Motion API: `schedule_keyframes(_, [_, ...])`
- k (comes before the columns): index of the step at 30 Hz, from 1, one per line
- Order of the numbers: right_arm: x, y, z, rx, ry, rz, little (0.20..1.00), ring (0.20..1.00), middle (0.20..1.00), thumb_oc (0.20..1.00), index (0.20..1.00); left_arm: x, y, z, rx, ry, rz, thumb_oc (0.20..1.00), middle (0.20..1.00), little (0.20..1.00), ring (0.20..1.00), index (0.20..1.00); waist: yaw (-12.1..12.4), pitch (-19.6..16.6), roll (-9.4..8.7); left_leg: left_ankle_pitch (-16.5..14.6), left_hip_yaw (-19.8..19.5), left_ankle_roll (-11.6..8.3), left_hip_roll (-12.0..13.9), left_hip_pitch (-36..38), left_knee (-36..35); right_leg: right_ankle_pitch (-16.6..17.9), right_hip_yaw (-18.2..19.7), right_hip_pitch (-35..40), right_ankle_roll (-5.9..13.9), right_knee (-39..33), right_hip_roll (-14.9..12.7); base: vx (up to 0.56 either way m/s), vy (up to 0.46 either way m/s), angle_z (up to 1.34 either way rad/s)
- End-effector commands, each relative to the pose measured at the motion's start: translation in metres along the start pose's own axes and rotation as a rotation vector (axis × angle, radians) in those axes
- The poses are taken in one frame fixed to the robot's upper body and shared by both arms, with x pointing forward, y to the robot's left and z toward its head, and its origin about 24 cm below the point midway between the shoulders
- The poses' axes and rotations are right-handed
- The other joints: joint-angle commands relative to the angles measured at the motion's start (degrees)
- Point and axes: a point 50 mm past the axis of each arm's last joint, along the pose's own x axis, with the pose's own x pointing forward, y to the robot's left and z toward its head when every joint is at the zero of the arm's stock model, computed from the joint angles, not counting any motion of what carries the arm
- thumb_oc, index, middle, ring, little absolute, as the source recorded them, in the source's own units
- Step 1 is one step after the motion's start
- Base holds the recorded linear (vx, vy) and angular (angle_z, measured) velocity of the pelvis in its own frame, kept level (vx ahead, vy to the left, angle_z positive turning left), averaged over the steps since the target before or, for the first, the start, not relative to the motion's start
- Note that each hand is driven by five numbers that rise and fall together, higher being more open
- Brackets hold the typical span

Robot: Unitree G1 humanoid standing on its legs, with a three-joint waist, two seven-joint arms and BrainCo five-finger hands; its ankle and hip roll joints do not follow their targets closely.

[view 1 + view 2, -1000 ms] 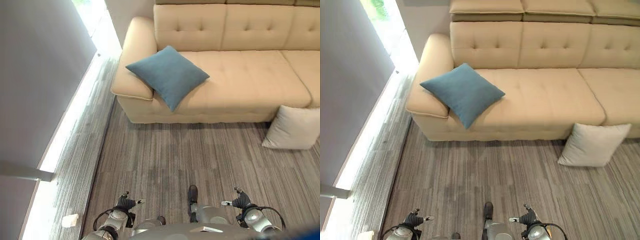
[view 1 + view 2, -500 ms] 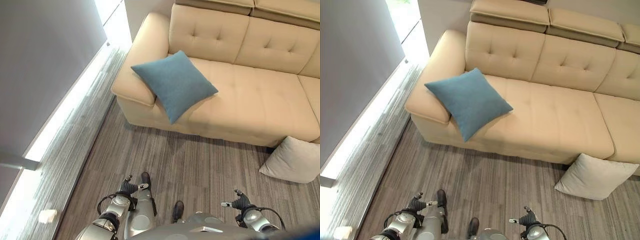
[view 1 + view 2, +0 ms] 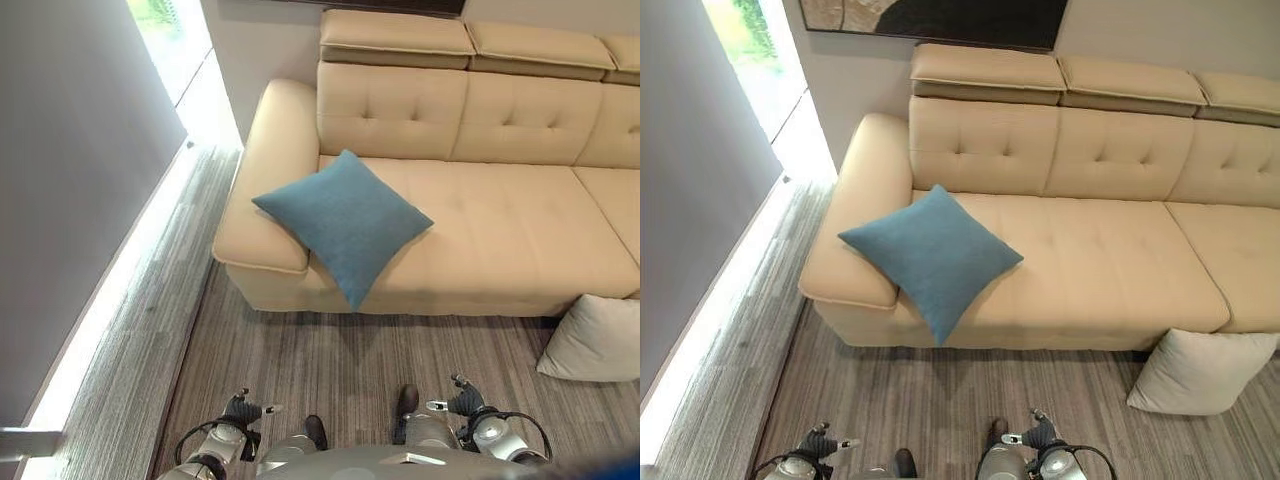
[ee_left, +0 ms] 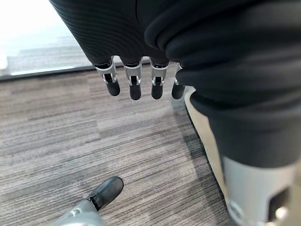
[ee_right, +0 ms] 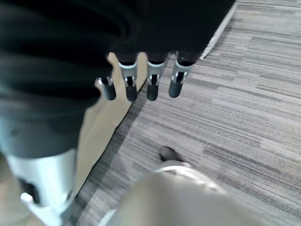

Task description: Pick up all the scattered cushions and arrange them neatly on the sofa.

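My left hand (image 4: 141,84) hung released at my side, its fingers straight and pointing down at the striped grey carpet (image 4: 70,127), holding nothing. My right hand (image 5: 141,84) hung the same way, fingers relaxed and empty above the carpet. Both were idle because I judged I was not yet close enough to anything to take hold of.

Ahead of both hands stood the beige tufted sofa (image 3: 500,220). Forward and nearer my left hand, a blue cushion (image 3: 345,220) sat on the seat, tilted on one corner and leaning against the sofa's armrest (image 3: 265,190), with its lower tip hanging over the seat's front edge. That looked dropped rather than arranged, so I reckoned it wanted straightening against the backrest.

Well off past my right hand, a cream cushion (image 3: 1200,372) lay on the carpet, propped against the front of the sofa. It was the one visibly off the sofa, so I judged it the next thing to fetch; I would need to step to the right and bend before either hand could close on it.

Above the sofa a dark framed picture (image 3: 940,20) hung on the wall.
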Motion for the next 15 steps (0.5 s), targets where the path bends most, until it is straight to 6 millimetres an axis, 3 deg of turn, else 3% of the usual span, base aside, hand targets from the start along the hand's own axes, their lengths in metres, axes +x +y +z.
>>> schedule_keyframes(1, [0.005, -0.03, 0.008, -0.038, -0.036, -0.072, 1.0, 1.0, 1.0, 1.0, 1.0, 0.003, -0.001, 0.022, 0.002, -0.073, -0.005, 1.0, 1.0, 1.0, 1.0, 1.0, -0.18, 2.06, 1.0, -5.4, -7.66, -3.02, 2.24, -0.62, 6.95, 0.26, 1.33, 3.71, -1.79, 2.26, 4.08, 0.21, -0.304, 0.24])
schedule_keyframes(3, [0.004, -0.03, 0.004, -0.027, -0.029, -0.072, 1.0, 1.0, 1.0, 1.0, 1.0, 0.003, -0.003, 0.023, -0.009, -0.074, -0.01, 1.0, 1.0, 1.0, 1.0, 1.0, -0.59, 1.53, 0.85, -5.15, -8.01, -4.4, 3.55, -0.39, 7.48, -0.47, 0.81, 5.29, -2.73, 1.25, 5.27, 0.16, -0.337, 0.39])
schedule_keyframes(4, [0.004, -0.031, 0.002, -0.022, -0.024, -0.075, 1.0, 1.0, 1.0, 1.0, 1.0, 0.003, -0.007, 0.027, -0.018, -0.086, -0.021, 1.0, 1.0, 1.0, 1.0, 1.0, -0.63, 2.3, 0.76, -1.97, -9.03, -6.82, 5.48, -3.27, 14.75, -1.62, 0.42, 7.87, -4.69, -0.3, 7.59, 0.16, -0.523, 0.53])
schedule_keyframes(5, [0.004, -0.033, -0.001, -0.023, -0.015, -0.081, 1.0, 1.0, 1.0, 1.0, 1.0, 0.003, -0.007, 0.034, -0.028, -0.106, -0.027, 1.0, 1.0, 1.0, 1.0, 1.0, -0.47, 2.94, 0.07, 1.08, -8.41, -7.75, 7.13, -6.87, 21.45, -2.58, 0.01, 9.04, -6.35, -1.06, 8.25, 0.15, -0.541, 0.44])
schedule_keyframes(6, [0.003, -0.034, -0.004, -0.018, 0.002, -0.084, 1.0, 1.0, 1.0, 1.0, 1.0, 0.003, -0.009, 0.038, -0.033, -0.118, -0.035, 1.0, 1.0, 1.0, 1.0, 1.0, -0.09, 3.53, -0.15, 1.26, -8.43, -7.33, 7.36, -9.11, 24.09, -3.47, -0.17, 10.39, -7.04, -1.91, 8.75, 0.15, -0.322, 0.21])
schedule_keyframes(8, [0.003, -0.036, -0.007, -0.015, 0.013, -0.091, 1.0, 1.0, 1.0, 1.0, 1.0, 0.002, -0.012, 0.037, -0.036, -0.113, -0.044, 1.0, 1.0, 1.0, 1.0, 1.0, 0.74, 3.83, -0.35, -1.76, -8.52, -5.94, 5.08, -12.01, 21.63, -4.62, 0.52, 11.84, -6.89, -2.53, 9.15, 0.18, -0.118, 0.05])
schedule_keyframes(9, [0.003, -0.036, -0.009, -0.018, 0.018, -0.094, 1.0, 1.0, 1.0, 1.0, 1.0, 0.002, -0.013, 0.034, -0.032, -0.103, -0.046, 1.0, 1.0, 1.0, 1.0, 1.0, 0.78, 3.47, -0.37, -1.61, -7.92, -5.57, 4.47, -13.34, 19.49, -5.13, 0.36, 12.24, -6.68, -2.9, 9.23, 0.18, -0.018, 0.14])
schedule_keyframes(13, [0.002, -0.035, -0.014, -0.022, 0.041, -0.095, 1.0, 1.0, 1.0, 1.0, 1.0, 0.001, -0.013, 0.028, -0.033, -0.084, -0.043, 1.0, 1.0, 1.0, 1.0, 1.0, 1.97, 3.6, 0.51, 3.2, -4.92, -5.85, 3.74, -16.49, 12.23, -7.15, 1.04, 15.39, -6.62, -3.73, 11.25, 0.21, 0.009, 0.11])
schedule_keyframes(15, [0.002, -0.031, -0.013, -0.032, 0.04, -0.084, 1.0, 1.0, 1.0, 1.0, 1.0, 0.001, -0.012, 0.025, -0.061, -0.074, -0.042, 1.0, 1.0, 1.0, 1.0, 1.0, 2.93, 3.16, 0.81, 3.5, -5.9, -5.2, 2.95, -16.12, 9.8, -8.21, 2.13, 16.3, -6.49, -3.42, 12.33, 0.28, 0.087, 0.01])
